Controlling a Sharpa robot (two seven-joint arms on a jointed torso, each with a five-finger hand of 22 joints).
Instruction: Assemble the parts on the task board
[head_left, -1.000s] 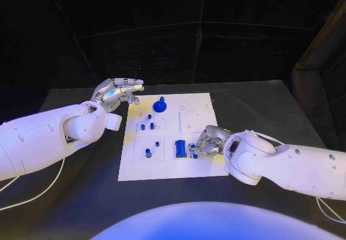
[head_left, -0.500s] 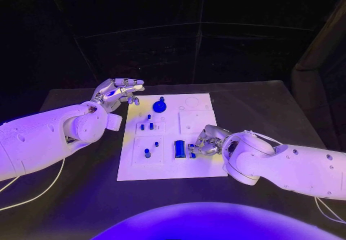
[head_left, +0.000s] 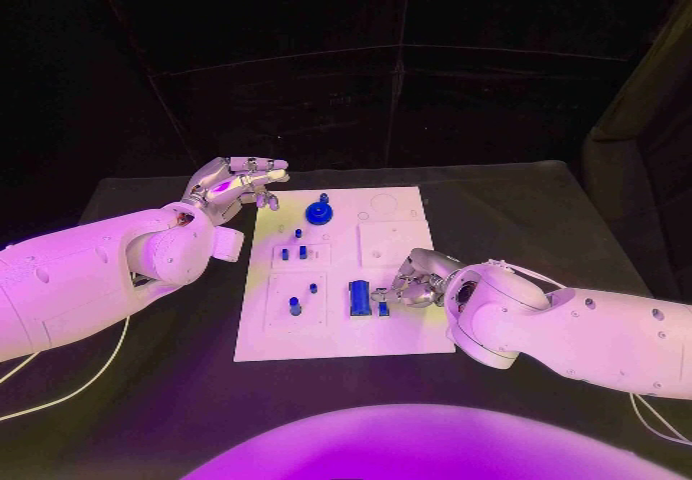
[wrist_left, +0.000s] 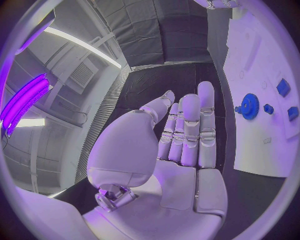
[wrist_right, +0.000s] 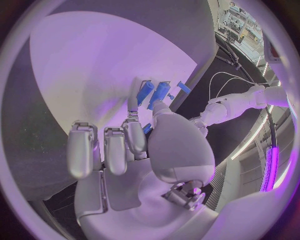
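Table: black surface (head_left: 548, 215) lying under a dark backdrop.
Task board: white plate (head_left: 392, 243) sitting mid-table.
Left hand: hovering (head_left: 231, 184) off the task board's far left corner, fingers spread, holding nothing.
Right hand: resting (head_left: 411, 283) on the task board's near right part, pinching a small blue part (head_left: 384, 308).
Other parts: blue gear (head_left: 319, 211) lying near the task board's far edge; blue block (head_left: 358, 297) sitting just beside the pinched part.

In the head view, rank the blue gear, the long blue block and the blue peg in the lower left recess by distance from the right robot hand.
1. Long blue block, just beside the right robot hand.
2. Blue peg, farther toward the left arm's side.
3. Blue gear, at the board's far end.
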